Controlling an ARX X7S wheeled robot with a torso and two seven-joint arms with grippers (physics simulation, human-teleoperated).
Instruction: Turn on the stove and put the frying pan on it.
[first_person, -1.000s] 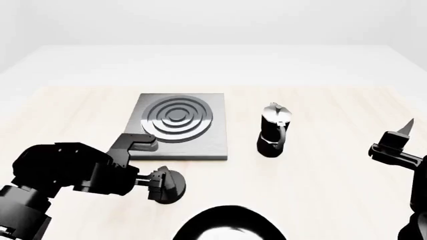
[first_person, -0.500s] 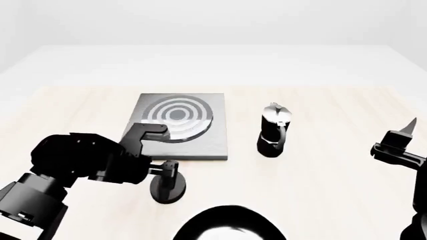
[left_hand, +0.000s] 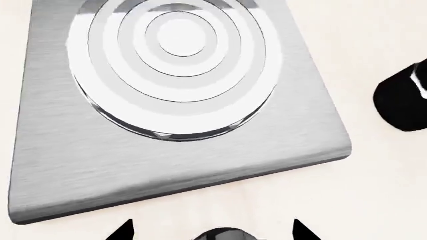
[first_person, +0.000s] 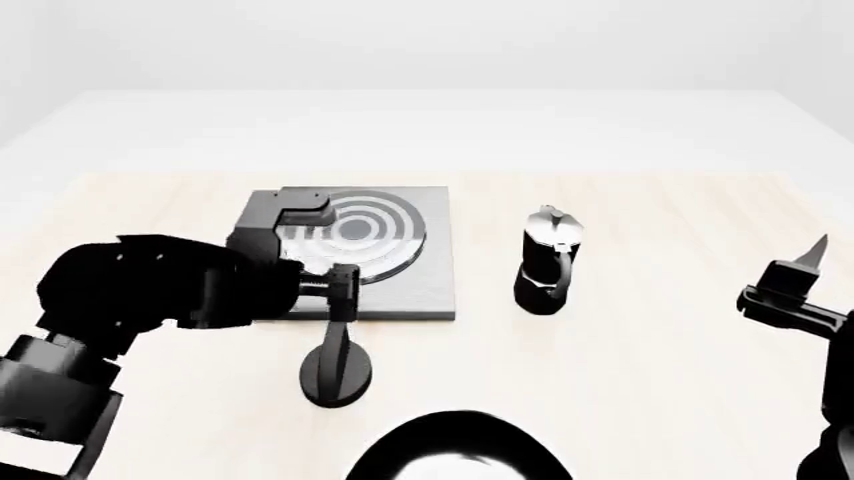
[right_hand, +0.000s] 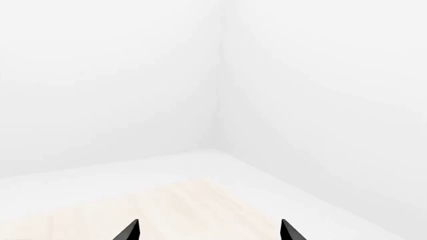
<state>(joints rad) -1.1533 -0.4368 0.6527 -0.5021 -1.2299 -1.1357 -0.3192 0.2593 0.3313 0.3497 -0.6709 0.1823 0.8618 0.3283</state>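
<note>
Our left gripper hangs with fingertips spread apart, holding nothing, just above the knob, the stove just beyond.

Simulated kitchen-style tabletop, not a real room. Evidence: flat, evenly lit render, blank white walls meeting in a bare corner (right wrist view), white floor or platform around a pale wood-grain table. Cooking gear sets the theme. Stove at 11 o'clock of table centre, grey slab with ring coils; its round black knob apart at 8 o'clock. Moka pot at 1 o'clock. Frying pan at 6 o'clock, cut by the frame edge, probably a glossy inside. No cupboards or counters, so a staged test scene.
</note>
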